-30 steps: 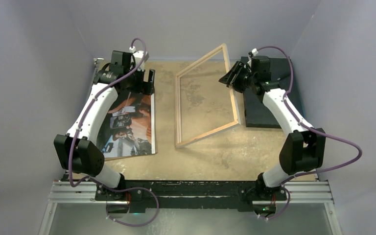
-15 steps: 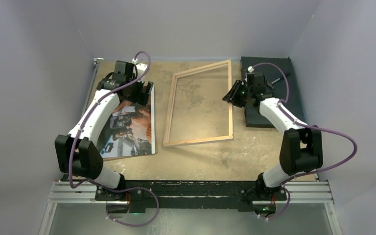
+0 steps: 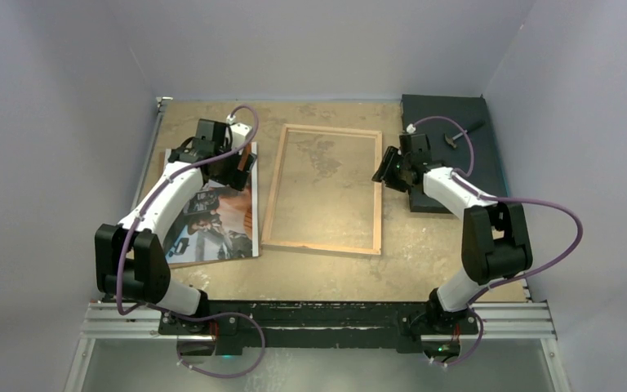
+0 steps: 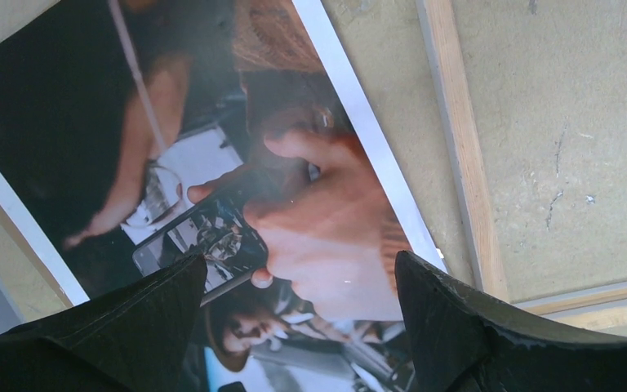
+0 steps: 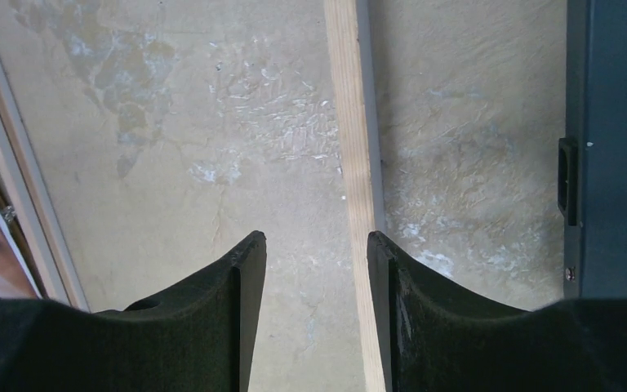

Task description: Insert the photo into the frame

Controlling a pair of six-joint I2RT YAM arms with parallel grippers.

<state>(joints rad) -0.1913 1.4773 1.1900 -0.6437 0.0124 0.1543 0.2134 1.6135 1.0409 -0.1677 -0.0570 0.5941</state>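
- The left gripper (image 3: 241,163) sits in the upper left of the top view, over the far end of the photo (image 3: 216,216); in the left wrist view the left gripper (image 4: 298,260) has its jaws spread wide with nothing between them, and the print shows through the gap
- The photo lies picture side up on the left part of the table (image 3: 424,245); it shows dark and orange-brown tones inside a white border; the wrist view shows the photo (image 4: 212,122) glossy, with a hand holding a phone in the picture
- A brown board (image 3: 181,263) shows from under the photo's lower left edge
- The frame (image 3: 271,192) lies flat in the middle of the top view, wood-coloured side up, with the table visible through its opening; its left rail (image 4: 457,147) runs just beside the photo's right border; whether the two touch near the lower corner I cannot tell
- The right gripper (image 3: 382,167) hangs at the frame's right rail, in the upper right of the top view; in the right wrist view the right gripper (image 5: 313,241) is parted and holds nothing; the rail (image 5: 351,122) passes under its right finger
- A black slab (image 3: 449,106) lies at the far right of the table; in the right wrist view the slab (image 5: 612,122) lies apart from the rail
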